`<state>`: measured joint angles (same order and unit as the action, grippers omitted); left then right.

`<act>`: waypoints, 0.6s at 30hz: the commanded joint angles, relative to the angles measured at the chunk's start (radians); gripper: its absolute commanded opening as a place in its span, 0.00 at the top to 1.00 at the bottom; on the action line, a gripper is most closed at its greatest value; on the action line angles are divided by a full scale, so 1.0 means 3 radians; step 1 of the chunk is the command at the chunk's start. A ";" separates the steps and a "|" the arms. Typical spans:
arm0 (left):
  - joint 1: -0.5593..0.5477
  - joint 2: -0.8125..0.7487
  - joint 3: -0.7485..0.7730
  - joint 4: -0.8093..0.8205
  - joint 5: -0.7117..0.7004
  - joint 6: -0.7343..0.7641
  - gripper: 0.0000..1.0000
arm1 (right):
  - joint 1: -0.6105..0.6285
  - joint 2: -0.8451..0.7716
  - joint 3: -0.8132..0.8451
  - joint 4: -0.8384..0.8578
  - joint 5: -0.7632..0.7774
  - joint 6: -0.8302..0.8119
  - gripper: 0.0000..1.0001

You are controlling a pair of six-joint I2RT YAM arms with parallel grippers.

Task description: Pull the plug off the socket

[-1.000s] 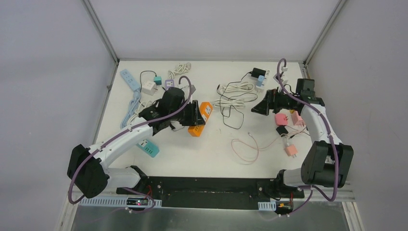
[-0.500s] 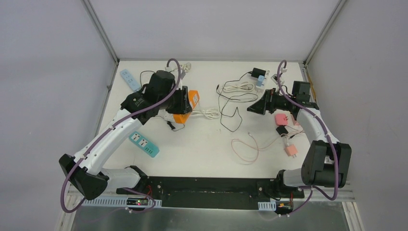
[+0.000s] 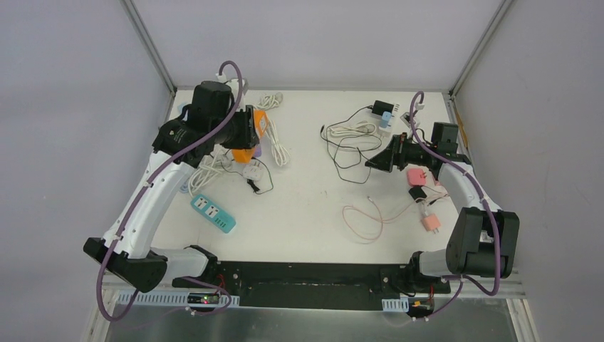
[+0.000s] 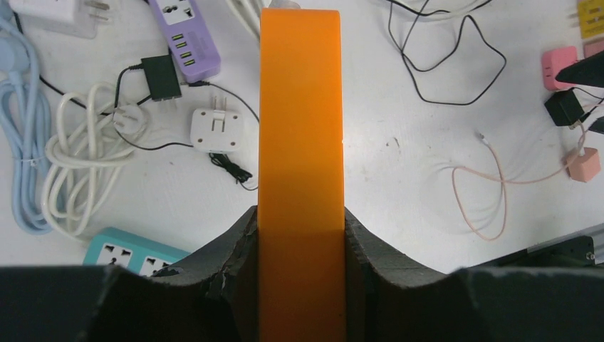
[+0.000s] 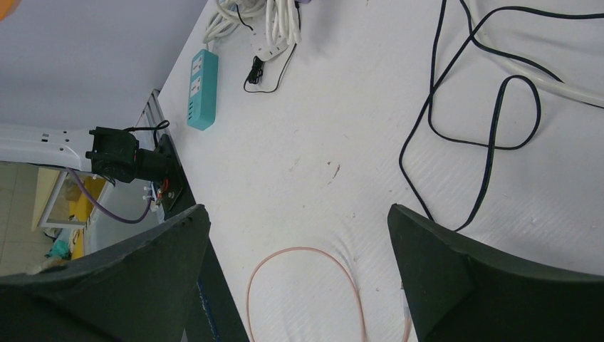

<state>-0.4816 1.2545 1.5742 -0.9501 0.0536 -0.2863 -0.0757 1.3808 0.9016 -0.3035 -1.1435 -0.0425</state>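
My left gripper [image 3: 246, 133] is shut on an orange power strip [image 3: 251, 135] and holds it raised above the table's far left. In the left wrist view the strip [image 4: 300, 142] stands edge-on between my two black fingers [image 4: 238, 239], so its socket face is hidden there. Its white cord [image 3: 276, 146] trails down to the table. I cannot tell whether a plug sits in it. My right gripper [image 3: 374, 162] is open and empty over the table's right middle; in the right wrist view it [image 5: 299, 214] hangs above a pink cable [image 5: 306, 253].
A teal power strip [image 3: 212, 213] lies at the near left. A purple strip [image 4: 184, 39], a white adaptor [image 4: 216, 130] and coiled cords [image 4: 68, 171] lie below the left gripper. Black cable loops [image 3: 349, 153], pink adaptors [image 3: 417, 176] and a pink cable [image 3: 363, 221] lie at the right.
My left arm has carried the orange strip from the table's middle to the far left and higher, dragging its white cord along. My right gripper has barely moved and stays open.
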 commanded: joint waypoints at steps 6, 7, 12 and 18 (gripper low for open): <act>0.0531 -0.0046 -0.0416 0.0419 0.0614 -0.0015 1.00 | 0.0012 -0.0082 -0.0018 0.0142 -0.0118 -0.0058 0.00; 0.0586 -0.0063 -0.0516 0.0474 0.0671 -0.0059 1.00 | 0.0012 -0.0082 -0.0019 0.0142 -0.0116 -0.0065 0.00; 0.0876 -0.0177 -0.1122 0.0673 0.0783 -0.0191 1.00 | -0.0011 -0.0082 -0.0042 0.0142 -0.0110 -0.0079 0.00; 0.1178 -0.0353 -0.1843 0.0821 0.0827 -0.0310 1.00 | -0.0022 -0.0064 -0.0059 0.0139 -0.0095 -0.0112 0.00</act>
<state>-0.1699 1.2083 1.1233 -0.7612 0.2668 -0.3355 -0.0769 1.3808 0.8852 -0.2958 -1.1458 -0.0494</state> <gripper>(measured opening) 0.356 0.996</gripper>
